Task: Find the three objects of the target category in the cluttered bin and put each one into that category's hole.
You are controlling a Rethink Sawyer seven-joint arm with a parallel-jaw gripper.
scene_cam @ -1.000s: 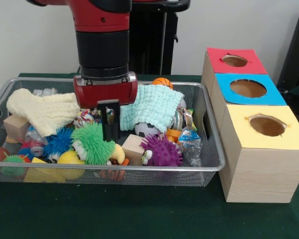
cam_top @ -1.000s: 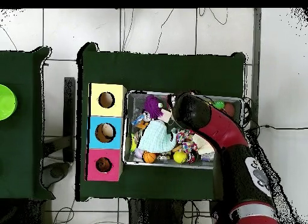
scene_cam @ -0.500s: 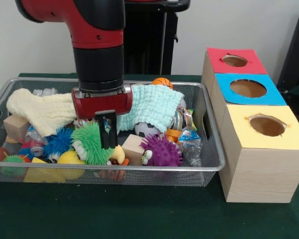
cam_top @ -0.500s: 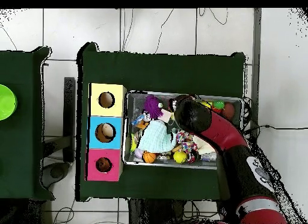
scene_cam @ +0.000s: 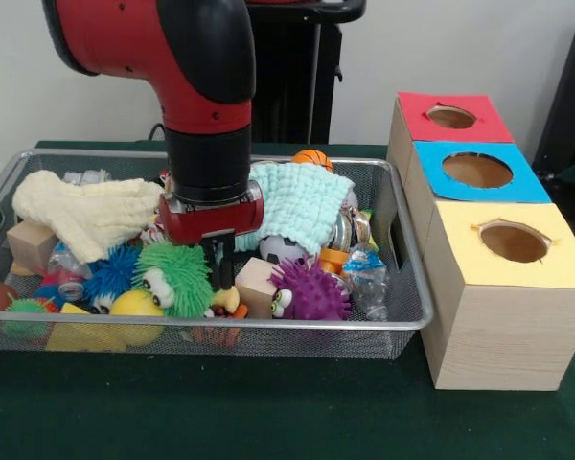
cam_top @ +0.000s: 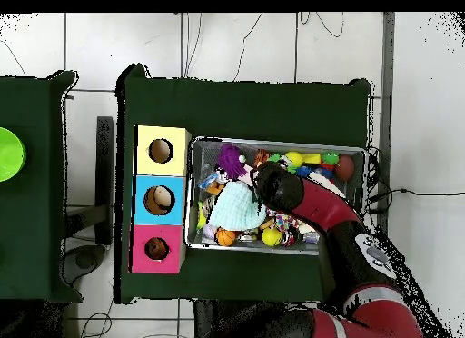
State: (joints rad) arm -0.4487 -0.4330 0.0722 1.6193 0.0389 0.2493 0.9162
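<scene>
My gripper (scene_cam: 218,271) reaches down into the wire bin (scene_cam: 402,321), between a green spiky toy (scene_cam: 172,278) and a small wooden block (scene_cam: 256,285). Its tips are low among the toys, and I cannot make out how they stand or whether anything is held. Right of the block lies a purple spiky ball (scene_cam: 311,290). A soccer ball (scene_cam: 283,249) peeks from under a mint cloth (scene_cam: 292,206), with a basketball (scene_cam: 311,158) behind. In the overhead view the arm (cam_top: 272,184) covers the gripper. Three boxes with holes stand beside the bin: red (scene_cam: 450,115), blue (scene_cam: 477,171), yellow (scene_cam: 513,240).
A cream cloth (scene_cam: 86,211), another wooden block (scene_cam: 29,244), a blue spiky toy (scene_cam: 110,273), a yellow ball (scene_cam: 134,307) and a plastic bottle (scene_cam: 369,278) crowd the bin. Green cloth covers the table (scene_cam: 268,412). A black stand rises behind the bin.
The arm has shifted right in the front view, off the green spiky toy and toward the small wooden block. In the overhead view more toys show along the bin's far edge.
</scene>
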